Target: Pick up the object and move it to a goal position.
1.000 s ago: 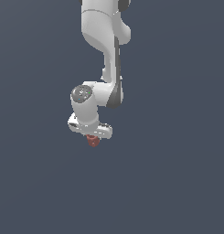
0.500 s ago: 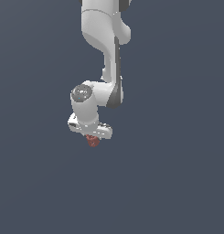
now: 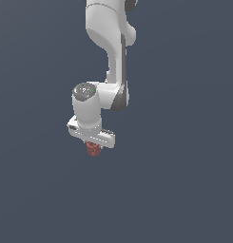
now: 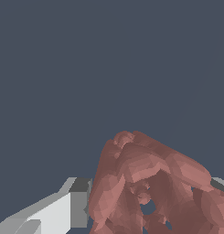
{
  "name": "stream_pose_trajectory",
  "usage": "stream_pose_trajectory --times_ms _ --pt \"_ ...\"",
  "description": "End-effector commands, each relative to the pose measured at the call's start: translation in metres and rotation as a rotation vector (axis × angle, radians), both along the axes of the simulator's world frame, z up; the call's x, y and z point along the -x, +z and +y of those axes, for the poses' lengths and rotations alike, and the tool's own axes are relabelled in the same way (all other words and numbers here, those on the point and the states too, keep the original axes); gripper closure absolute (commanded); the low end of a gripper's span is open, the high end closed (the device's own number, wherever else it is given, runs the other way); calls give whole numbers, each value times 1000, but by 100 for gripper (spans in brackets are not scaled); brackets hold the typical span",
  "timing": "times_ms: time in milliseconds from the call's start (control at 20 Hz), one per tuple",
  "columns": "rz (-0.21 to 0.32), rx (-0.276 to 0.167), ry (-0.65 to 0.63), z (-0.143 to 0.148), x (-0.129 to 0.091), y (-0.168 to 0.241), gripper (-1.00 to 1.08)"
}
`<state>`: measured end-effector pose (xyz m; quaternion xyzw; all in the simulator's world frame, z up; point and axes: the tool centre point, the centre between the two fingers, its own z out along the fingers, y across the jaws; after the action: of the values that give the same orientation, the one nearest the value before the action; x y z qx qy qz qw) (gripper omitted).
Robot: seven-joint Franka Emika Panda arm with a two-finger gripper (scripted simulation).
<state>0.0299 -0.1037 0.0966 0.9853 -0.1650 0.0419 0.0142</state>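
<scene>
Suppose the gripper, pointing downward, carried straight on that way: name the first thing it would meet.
Nothing shows in that line. The gripper already holds the reddish-brown object, and beyond them both views show only plain dark grey. Depth is unclear, so any surface's position cannot be judged.

In the exterior view the arm (image 3: 111,42) comes down from the top centre of the frame to the claw (image 3: 92,147) just left of centre, with the object (image 3: 93,149) directly under it, held between its fingers (image 4: 79,201).
</scene>
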Motion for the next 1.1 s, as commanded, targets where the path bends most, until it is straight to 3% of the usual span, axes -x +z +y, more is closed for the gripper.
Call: stream_pose_trajectory --times_ms 0,550,1050 --pt "-31 14 -39 -3 -11 12 108" --pt "-196 94 -255 -23 -59 83 108" --pt "-339 166 -443 -43 -86 151 108"
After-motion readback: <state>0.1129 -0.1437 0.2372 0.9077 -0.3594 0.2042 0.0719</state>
